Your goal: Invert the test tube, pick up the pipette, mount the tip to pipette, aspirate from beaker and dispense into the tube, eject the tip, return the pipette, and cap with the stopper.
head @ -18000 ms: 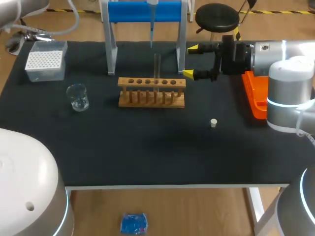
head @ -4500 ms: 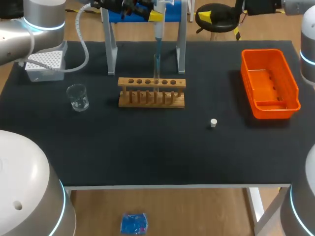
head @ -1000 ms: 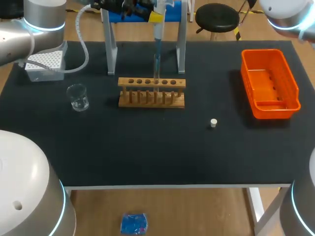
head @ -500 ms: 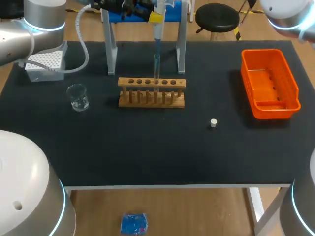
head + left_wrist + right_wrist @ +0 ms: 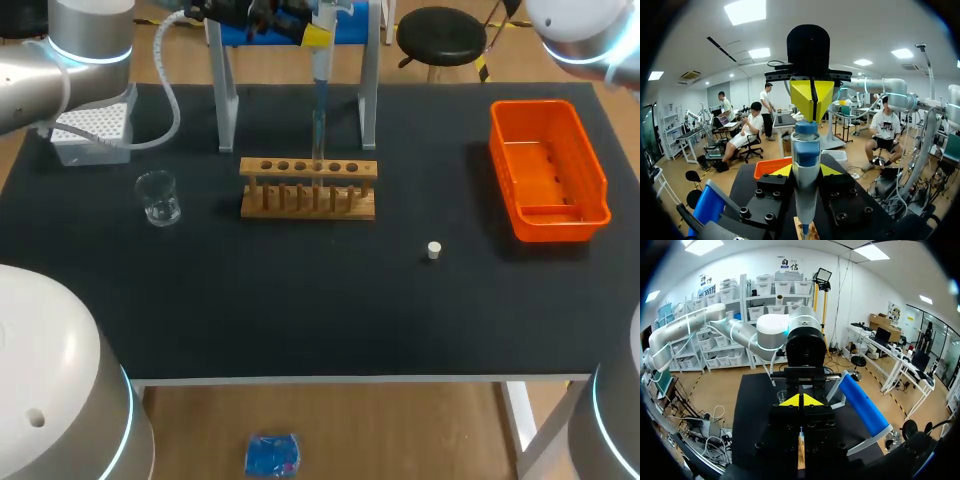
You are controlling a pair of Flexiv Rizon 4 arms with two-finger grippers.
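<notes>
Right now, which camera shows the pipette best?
Head view: the pipette shows whole, upright, its tip down at the test tube. The left wrist view shows mostly its body, close up in the left gripper. In the right wrist view I can't make it out.

Bright — evenly lit (faint shadows)

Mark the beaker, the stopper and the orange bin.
beaker [image 5: 158, 198], head view, on its glass wall.
stopper [image 5: 434, 250], head view, on its top.
orange bin [image 5: 545, 170], head view, on its bare floor.
</notes>
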